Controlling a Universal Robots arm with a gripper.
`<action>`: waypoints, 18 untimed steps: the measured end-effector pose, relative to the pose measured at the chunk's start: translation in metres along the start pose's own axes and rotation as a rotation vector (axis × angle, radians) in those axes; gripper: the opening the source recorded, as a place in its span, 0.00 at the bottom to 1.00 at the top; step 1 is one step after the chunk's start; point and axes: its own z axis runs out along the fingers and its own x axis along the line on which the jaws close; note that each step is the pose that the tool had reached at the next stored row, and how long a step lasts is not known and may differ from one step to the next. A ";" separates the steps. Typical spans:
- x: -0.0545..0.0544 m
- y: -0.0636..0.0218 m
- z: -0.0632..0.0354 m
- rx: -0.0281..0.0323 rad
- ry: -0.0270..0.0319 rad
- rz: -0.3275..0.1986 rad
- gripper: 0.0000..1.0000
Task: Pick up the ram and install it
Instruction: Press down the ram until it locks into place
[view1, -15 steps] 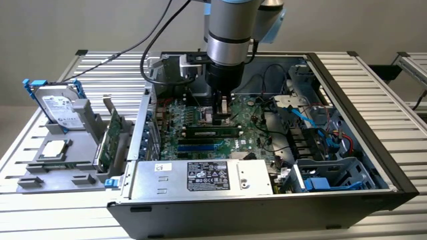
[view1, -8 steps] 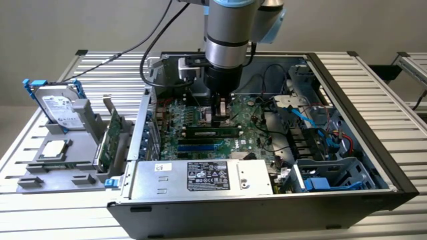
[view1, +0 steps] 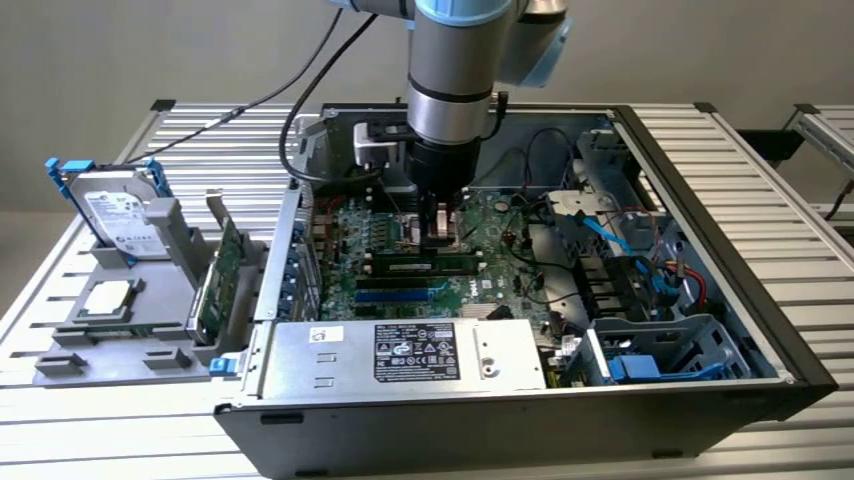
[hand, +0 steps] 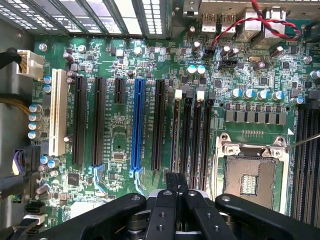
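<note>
The ram (view1: 424, 264), a narrow green stick with dark chips, stands on edge in the memory slots of the motherboard (view1: 387, 225) inside the open computer case. My gripper (view1: 435, 236) points straight down at its far side, just above it. I cannot tell whether the tips touch it. In the wrist view my gripper (hand: 176, 184) is shut, its black fingers (hand: 165, 210) pressed together with nothing visible between them. It hangs over the near end of the black memory slots (hand: 191, 135), beside the CPU socket (hand: 250, 172).
The case walls (view1: 694, 200) surround the board, with cables and blue drive bays (view1: 654, 350) at the exterior view's right and a power supply (view1: 400, 350) in front. Left of the case, a grey holder (view1: 120, 320) carries a hard drive (view1: 118, 215) and a wider green card (view1: 220, 275).
</note>
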 end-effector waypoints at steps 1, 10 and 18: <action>0.000 0.0001 0.0009 0.0001 -0.0002 0.000 0.11; 0.000 0.0002 0.0040 0.0001 -0.0009 0.000 0.11; 0.000 0.0001 0.0055 0.0000 -0.0006 0.000 0.11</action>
